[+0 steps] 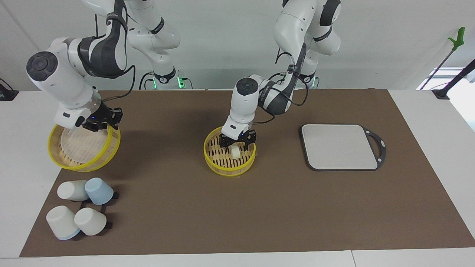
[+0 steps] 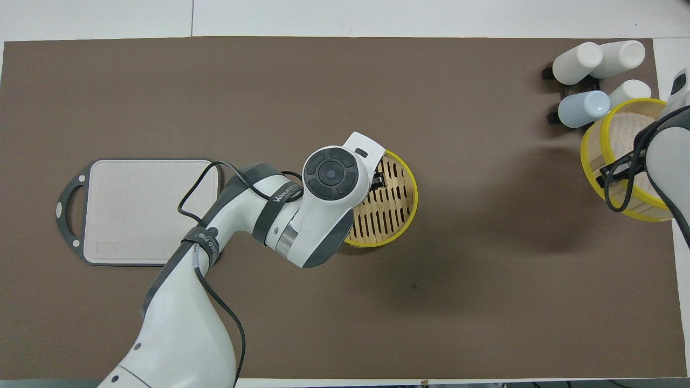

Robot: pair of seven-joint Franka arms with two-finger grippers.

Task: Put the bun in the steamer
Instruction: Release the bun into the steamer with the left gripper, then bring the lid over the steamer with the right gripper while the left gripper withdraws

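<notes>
The bun (image 1: pixel 234 151) lies on the slatted base of the unlined steamer basket (image 1: pixel 213 159) at the middle of the mat. My left gripper (image 1: pixel 236 144) is down inside this basket, open, one finger on each side of the bun. From overhead the left arm hides the bun, and only the basket (image 2: pixel 391 210) and one fingertip (image 2: pixel 379 178) show. My right gripper (image 1: pixel 101 123) is shut on the rim of the paper-lined steamer basket (image 1: pixel 79 148), holding it tilted at the right arm's end of the table; overhead the lined basket (image 2: pixel 620 161) shows partly under that arm.
A grey cutting board (image 1: pixel 339 146) with a dark handle lies toward the left arm's end of the mat. Several white and blue cups (image 1: pixel 79 207) lie on a rack, farther from the robots than the lined basket.
</notes>
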